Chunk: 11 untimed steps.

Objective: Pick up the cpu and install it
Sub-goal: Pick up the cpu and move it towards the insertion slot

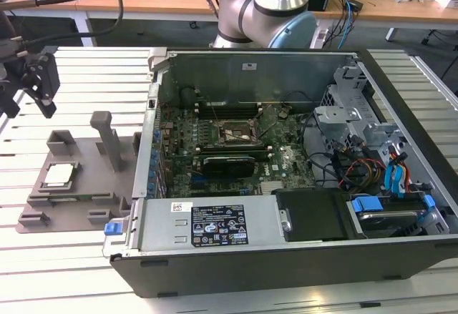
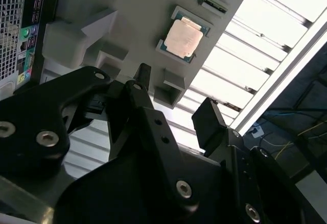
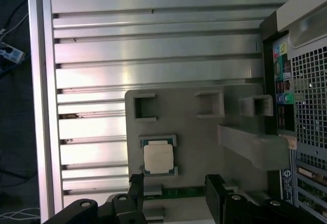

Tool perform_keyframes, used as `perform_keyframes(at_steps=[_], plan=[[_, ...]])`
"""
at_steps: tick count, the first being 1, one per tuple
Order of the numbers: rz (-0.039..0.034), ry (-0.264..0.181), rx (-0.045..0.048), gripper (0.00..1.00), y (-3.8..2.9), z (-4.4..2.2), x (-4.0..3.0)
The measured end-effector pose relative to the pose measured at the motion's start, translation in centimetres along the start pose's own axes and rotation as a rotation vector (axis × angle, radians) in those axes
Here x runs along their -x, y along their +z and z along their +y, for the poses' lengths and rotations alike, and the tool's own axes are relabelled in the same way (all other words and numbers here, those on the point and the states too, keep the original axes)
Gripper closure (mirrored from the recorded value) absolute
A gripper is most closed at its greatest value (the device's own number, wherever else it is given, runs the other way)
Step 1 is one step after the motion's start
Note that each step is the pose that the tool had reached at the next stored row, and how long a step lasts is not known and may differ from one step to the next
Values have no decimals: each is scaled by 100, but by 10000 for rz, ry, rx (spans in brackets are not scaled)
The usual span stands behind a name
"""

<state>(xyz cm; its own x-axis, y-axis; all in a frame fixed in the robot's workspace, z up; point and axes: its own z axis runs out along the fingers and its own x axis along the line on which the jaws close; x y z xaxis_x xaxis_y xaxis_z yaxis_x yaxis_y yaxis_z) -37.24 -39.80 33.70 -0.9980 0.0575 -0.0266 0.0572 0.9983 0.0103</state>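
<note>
The cpu [image 1: 59,176] is a small silvery square chip lying flat in a recess of the grey fixture tray [image 1: 82,192], at the exterior view's left. It also appears in both wrist views, cpu [image 2: 183,39] and cpu [image 3: 158,157]. My gripper [image 1: 28,105] hangs above the slatted table beyond the tray, apart from the chip. Its black fingers [image 2: 143,78] stand apart with nothing between them, so the gripper [image 2: 176,99] is open, as the gripper [image 3: 175,185] also appears in the first wrist view. The motherboard socket [image 1: 232,134] sits inside the open computer case [image 1: 286,235].
The tray carries an upright grey post [image 1: 109,136] and several small raised blocks [image 3: 209,103]. The case's rear panel [image 3: 306,81] borders the tray. Cables and drive cages [image 1: 372,164] fill the case's right side. The table's edge [image 3: 38,106] runs beside the slats.
</note>
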Motion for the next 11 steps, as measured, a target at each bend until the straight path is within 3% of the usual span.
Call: perform_keyframes(at_steps=[3,5,11], plan=[[-1,0,0,40,47,0,-1],[0,0,0,40,128,-1,-3],[0,0,0,40,234,-3,-6]])
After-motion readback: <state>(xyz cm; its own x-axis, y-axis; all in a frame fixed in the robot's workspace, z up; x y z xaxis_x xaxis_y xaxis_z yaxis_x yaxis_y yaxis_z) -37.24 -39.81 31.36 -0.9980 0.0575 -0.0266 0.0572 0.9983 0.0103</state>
